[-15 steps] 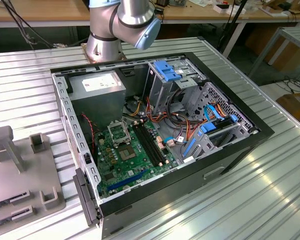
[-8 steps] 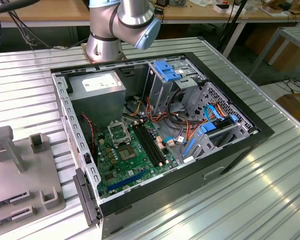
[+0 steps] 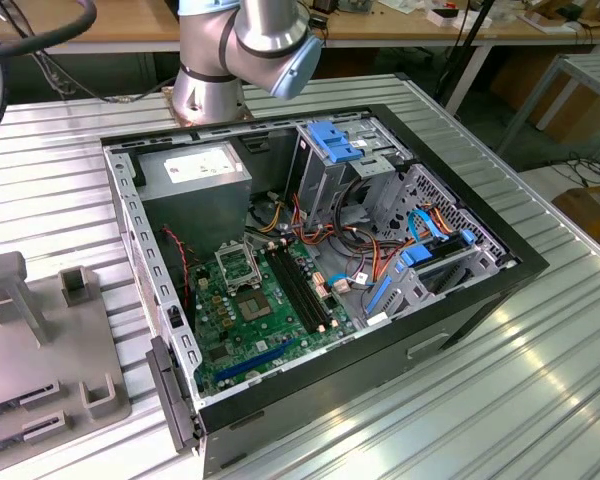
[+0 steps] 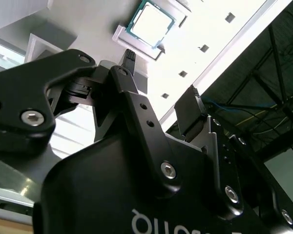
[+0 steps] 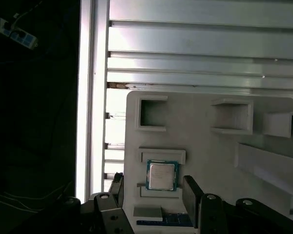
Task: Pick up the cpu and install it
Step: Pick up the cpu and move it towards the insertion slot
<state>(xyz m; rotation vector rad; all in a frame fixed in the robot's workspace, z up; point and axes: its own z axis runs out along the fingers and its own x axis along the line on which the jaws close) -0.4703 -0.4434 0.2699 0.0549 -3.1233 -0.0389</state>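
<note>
Close under the wrist, the gripper (image 5: 154, 195) hangs w/ jaws part open and empty, fingertips (image 5: 191, 191) clear of everything. Just beyond them, in both wrist views, the cpu (image 5: 162, 175) lies flat, silvery top up, in a small framed pocket of the grey fixture tray (image 5: 205, 146). The gap btwn the jaws looks wider than the chip and roughly lined up on it, w/ no contact. That pocket is near the tray edge that runs along the bench (image 5: 195, 44) edge.

Step in hand, as I read it: the approach for the pick, i.e. very early. Chip not lifted, nothing installed. The grasp calls for jaws squared to two opposite chip edges, low enough to catch a thin part w/o scraping the pocket walls, plus a light squeeze.

Further off, in the exterior view, the arm (image 3: 250, 40) base stands at the bench's far edge, behind the open pc case (image 3: 525, 265). Inside lies the green mobo (image 3: 230, 335) w/ its socket (image 3: 237, 264), well apart from the tray. The socket frame is open.
</note>
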